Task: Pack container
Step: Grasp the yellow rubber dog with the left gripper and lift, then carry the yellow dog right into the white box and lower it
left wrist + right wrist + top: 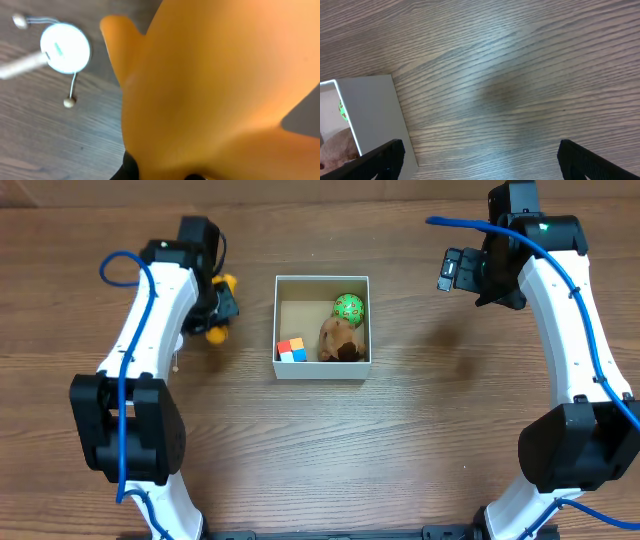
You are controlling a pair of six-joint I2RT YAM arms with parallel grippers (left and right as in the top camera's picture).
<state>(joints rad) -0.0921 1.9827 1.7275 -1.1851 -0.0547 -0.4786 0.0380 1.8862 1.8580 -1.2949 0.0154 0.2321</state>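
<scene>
smooth yellow toy (210, 85) — near square, white-walled container (322, 370) — on grained wood table (400, 450).

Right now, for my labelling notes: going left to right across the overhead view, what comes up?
In order: smooth yellow toy → multicoloured cube → green patterned ball → black right end effector.

White square container (322, 370), upright, open-topped

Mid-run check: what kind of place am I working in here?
Likely a robot lab workbench: a wood-grain table, a cabled left arm and right arm on either side, and a small white container holding toys.
</scene>
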